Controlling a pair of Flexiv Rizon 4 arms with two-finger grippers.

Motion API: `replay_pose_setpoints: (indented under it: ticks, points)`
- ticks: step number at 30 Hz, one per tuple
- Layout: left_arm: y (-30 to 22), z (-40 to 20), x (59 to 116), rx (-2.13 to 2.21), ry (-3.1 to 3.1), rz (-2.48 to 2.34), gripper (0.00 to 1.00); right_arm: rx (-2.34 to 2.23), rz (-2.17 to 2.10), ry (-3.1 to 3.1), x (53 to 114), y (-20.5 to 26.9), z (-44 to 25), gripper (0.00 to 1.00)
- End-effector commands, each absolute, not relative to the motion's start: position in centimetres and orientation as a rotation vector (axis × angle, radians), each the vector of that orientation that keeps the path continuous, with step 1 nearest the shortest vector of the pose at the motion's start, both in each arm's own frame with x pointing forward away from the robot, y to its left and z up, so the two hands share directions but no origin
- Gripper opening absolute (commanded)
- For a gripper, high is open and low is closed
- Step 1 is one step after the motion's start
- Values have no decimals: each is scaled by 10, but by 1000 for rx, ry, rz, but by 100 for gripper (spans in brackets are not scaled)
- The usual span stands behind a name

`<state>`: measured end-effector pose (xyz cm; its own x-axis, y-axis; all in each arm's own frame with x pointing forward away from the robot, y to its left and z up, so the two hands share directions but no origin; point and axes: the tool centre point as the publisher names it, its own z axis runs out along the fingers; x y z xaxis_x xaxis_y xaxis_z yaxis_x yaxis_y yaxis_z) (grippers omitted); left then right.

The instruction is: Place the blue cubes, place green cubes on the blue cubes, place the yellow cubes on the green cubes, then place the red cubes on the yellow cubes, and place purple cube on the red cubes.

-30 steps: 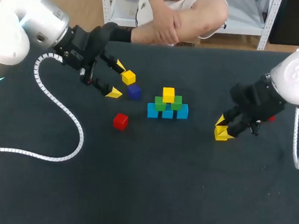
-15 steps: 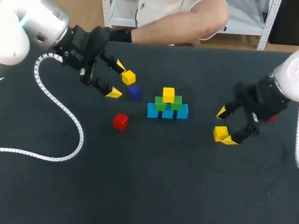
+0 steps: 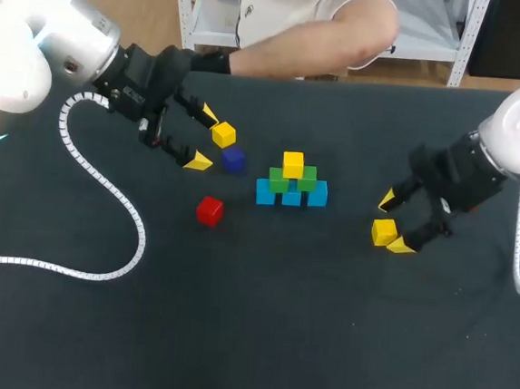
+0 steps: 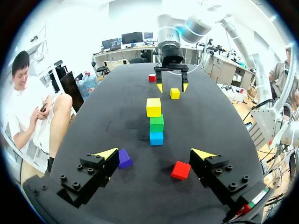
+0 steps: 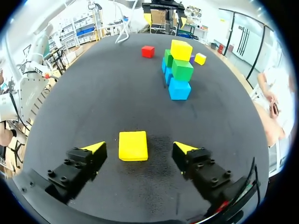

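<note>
You have a matt black tabletop [image 3: 274, 341] with a fine, slightly grainy finish, a smooth, faintly sheened, plastic-looking yellow cube [image 5: 132, 145] lying on it, a glossy, smooth white shell on the left arm [image 3: 28, 38], and a ribbed white plastic spiral cable wrap [image 3: 118, 202].

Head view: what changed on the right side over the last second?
The right arm's jaws opened and let go of the yellow cube, which now sits on the table between them. The left arm, its open jaws, the stack, the red cube and the purple cube stayed put.
</note>
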<state>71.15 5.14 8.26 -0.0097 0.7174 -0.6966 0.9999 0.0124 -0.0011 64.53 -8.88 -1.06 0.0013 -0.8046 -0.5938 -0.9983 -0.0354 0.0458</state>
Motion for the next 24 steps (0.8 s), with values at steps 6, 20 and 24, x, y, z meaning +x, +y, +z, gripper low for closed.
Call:
replay_pose_setpoints:
  ticks: [6,20,24]
  points:
    - [52,82,714,1761,1780,-718,100,-1910,703,1835,651,-88,-15,71]
    - [52,82,714,1761,1780,-718,100,-1939,694,1814,650,-84,-12,47]
    - [52,82,714,1761,1780,-718,100,-1954,686,1797,649,-81,-9,0]
